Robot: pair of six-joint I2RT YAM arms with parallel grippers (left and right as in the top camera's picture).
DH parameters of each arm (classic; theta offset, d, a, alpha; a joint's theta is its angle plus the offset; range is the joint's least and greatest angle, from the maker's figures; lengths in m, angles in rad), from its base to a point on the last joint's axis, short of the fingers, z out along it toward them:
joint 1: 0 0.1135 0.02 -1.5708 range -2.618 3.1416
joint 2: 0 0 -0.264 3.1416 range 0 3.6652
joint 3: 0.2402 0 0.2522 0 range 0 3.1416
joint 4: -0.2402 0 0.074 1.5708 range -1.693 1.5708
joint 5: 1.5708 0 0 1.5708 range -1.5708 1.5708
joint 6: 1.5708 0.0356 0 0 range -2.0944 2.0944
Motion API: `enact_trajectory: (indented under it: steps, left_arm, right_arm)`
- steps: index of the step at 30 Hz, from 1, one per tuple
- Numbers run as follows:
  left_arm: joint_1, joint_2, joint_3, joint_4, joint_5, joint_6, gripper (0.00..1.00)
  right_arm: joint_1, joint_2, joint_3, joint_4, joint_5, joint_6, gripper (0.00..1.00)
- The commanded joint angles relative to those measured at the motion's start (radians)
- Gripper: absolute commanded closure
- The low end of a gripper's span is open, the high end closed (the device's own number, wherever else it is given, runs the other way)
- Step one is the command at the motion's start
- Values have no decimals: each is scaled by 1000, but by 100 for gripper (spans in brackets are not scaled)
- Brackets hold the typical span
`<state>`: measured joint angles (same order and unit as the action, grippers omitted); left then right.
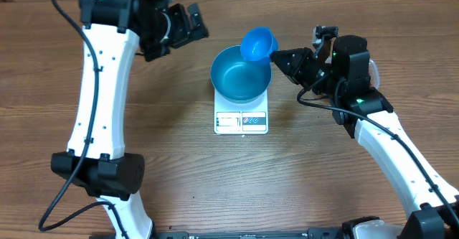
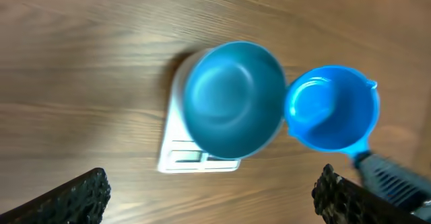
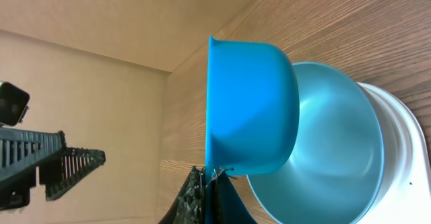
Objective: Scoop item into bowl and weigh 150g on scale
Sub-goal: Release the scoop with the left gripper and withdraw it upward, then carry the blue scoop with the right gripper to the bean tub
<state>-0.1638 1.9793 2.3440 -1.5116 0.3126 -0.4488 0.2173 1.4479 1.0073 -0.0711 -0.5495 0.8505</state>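
Bowl point(image 1: 240, 80) is sitting empty on the scale point(image 1: 241, 121) near the surface's point(image 1: 215, 185) far edge as the right gripper point(image 1: 275, 59), clenched on a tipped scoop point(image 1: 257, 43), is hovering well above its rim, clear of the bowl; the left gripper point(image 1: 191, 24) is hanging released.

Wooden table point(image 1: 179, 174), brown grain. White scale point(image 1: 241, 122) flat on it, centre, display toward front.

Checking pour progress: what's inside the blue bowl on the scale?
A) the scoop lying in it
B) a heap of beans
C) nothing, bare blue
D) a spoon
C: the bowl shows a bare blue inside in the left wrist view, and the scoop hangs well above its rim, also empty.
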Motion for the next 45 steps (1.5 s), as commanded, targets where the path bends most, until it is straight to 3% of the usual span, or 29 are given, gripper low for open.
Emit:
enact_trajectory:
  steps: [1, 15, 26, 35, 39, 45]
  left_arm:
    - [13, -21, 17, -14, -10, 185, 0]
    - [13, -21, 16, -22, -10, 184, 0]
    - [13, -21, 16, -21, -10, 184, 0]
    - [13, -21, 16, -22, -10, 184, 1]
    - [13, -21, 16, -21, -10, 184, 1]
    - [13, -21, 16, -22, -10, 183, 0]
  right_arm:
    - [2, -2, 21, 5, 6, -21, 96]
    - [0, -40, 27, -28, 16, -68, 96]
    - [-2, -120, 299, -553, 310, -280, 96]
    - [-2, -130, 467, -799, 662, -337, 96]
    - [-2, -130, 492, -917, 876, -369, 96]
    - [-2, -129, 492, -990, 1046, -490, 96]
